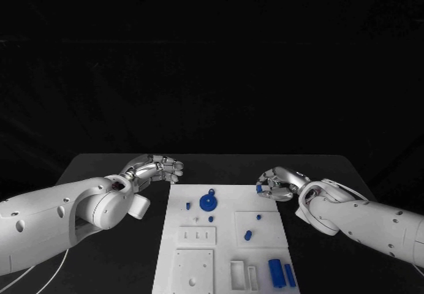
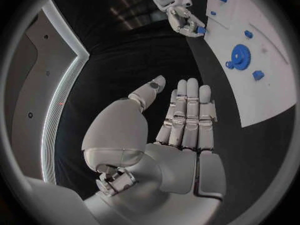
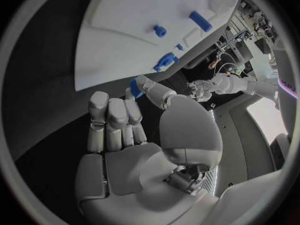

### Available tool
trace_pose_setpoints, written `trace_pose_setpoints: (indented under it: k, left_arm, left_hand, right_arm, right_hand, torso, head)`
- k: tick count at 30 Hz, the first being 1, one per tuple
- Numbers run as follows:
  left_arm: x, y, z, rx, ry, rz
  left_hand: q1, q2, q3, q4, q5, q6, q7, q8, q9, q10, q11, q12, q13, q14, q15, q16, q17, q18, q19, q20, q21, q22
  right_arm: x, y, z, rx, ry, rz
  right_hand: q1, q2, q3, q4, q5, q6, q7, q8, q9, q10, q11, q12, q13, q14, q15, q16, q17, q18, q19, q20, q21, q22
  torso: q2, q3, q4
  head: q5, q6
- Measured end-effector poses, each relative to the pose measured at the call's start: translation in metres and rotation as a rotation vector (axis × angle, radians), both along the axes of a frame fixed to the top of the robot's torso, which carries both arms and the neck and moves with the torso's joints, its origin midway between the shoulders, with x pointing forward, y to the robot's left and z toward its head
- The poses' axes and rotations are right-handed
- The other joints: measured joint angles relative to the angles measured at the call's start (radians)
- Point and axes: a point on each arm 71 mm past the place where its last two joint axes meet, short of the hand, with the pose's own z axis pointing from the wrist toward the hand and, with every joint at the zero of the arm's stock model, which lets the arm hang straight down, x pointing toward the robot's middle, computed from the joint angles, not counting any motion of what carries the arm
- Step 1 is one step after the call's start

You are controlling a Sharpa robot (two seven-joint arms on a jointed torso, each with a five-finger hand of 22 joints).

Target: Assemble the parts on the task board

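The task board (image 1: 223,245) lies mid-table with its blue gear (image 1: 208,201) seated, the left hand (image 1: 157,169) idle with fingers apart beside it, while the right hand (image 1: 277,185) pinches a small blue part (image 1: 260,188) only at its fingertips, so it could slip during placement.

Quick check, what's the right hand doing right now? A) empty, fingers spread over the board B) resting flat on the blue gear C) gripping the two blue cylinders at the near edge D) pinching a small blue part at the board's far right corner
D: the right hand pinches a small blue part by the far right corner of the task board; the left wrist view shows the same.
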Motion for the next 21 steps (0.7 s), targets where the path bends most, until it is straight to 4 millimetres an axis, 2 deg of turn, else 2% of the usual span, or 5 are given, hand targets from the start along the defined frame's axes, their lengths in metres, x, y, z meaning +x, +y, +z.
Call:
trace_pose_setpoints:
  k: [3,7,11,16,21]
  left_arm:
    - [0.0,-0.003,-0.002,0.022,0.029,-0.014]
    - [-0.001,-0.012,-0.005,0.069,0.076,-0.04]
    - [0.0,-0.028,-0.004,0.128,0.12,-0.074]
    - [0.0,-0.048,-0.008,0.201,0.186,-0.119]
    - [0.001,-0.064,-0.015,0.289,0.234,-0.158]
  left_hand:
    - [-0.022,-0.006,-0.012,0.014,-0.009,0.023,-0.009,0.006,0.0,0.043,-0.022,0.023,0.022,0.032,-0.028,0.057,0.035,0.0,0.032,-0.026,0.042,0.0]
    - [-0.061,-0.018,-0.022,0.046,-0.051,0.043,-0.02,0.006,-0.002,0.097,-0.048,0.06,0.064,0.066,-0.062,0.133,0.079,-0.001,0.071,-0.06,0.107,0.0]
    - [-0.1,-0.033,-0.039,0.078,-0.062,0.046,-0.023,-0.003,-0.008,0.141,-0.062,0.104,0.103,0.096,-0.092,0.193,0.11,-0.003,0.102,-0.084,0.159,0.0]
    - [-0.141,-0.053,-0.054,0.121,-0.063,0.039,-0.031,-0.016,-0.011,0.169,-0.078,0.169,0.154,0.128,-0.124,0.264,0.144,0.017,0.134,-0.098,0.221,0.0]
    - [-0.188,-0.069,-0.053,0.189,-0.063,0.041,-0.036,-0.024,-0.011,0.164,-0.083,0.237,0.211,0.131,-0.14,0.32,0.168,0.018,0.139,-0.103,0.27,0.0]
  right_arm:
    - [0.001,0.009,0.012,-0.002,-0.012,0.007]
    - [0.0,0.026,0.024,-0.013,-0.018,0.023]
    - [-0.002,0.047,0.034,-0.032,-0.023,0.047]
    - [-0.006,0.077,0.041,-0.05,-0.032,0.081]
    - [-0.01,0.103,0.046,-0.067,-0.043,0.112]
  right_hand:
    - [0.0,0.0,0.004,-0.004,0.0,0.0,0.0,0.0,0.0,0.0,0.0,0.0,0.0,0.0,0.0,0.0,0.001,0.0,0.0,0.0,0.0,0.0]
    - [0.0,0.0,0.004,-0.004,0.0,0.0,0.0,0.0,0.0,0.0,0.0,0.0,0.0,0.0,0.0,0.0,0.0,0.0,0.0,0.0,0.0,0.0]
    - [0.0,0.0,0.004,-0.004,0.0,0.0,0.0,0.0,0.0,0.0,0.0,0.0,0.0,0.0,0.0,0.0,0.0,0.0,0.0,0.0,0.0,0.0]
    - [0.0,0.0,0.007,-0.007,0.0,0.0,0.0,0.0,0.0,0.0,0.0,0.0,0.0,0.003,-0.003,0.0,0.0,0.0,0.0,0.0,0.0,0.0]
    - [0.0,0.0,0.01,-0.01,0.0,0.0,0.0,0.0,0.0,0.004,-0.004,0.0,0.0,0.003,-0.004,0.0,0.0,0.0,0.0,0.0,0.0,0.0]
  torso:
    - [-0.004,-0.0001,-0.0016]
    - [-0.013,-0.0001,-0.0036]
    - [-0.023,-0.0001,-0.0048]
    - [-0.035,-0.0002,-0.0061]
    - [-0.048,-0.0001,-0.0077]
  head:
    - [0.001,0.002]
    - [0.002,0.002]
    - [0.005,0.002]
    - [0.014,0.003]
    - [0.021,0.003]
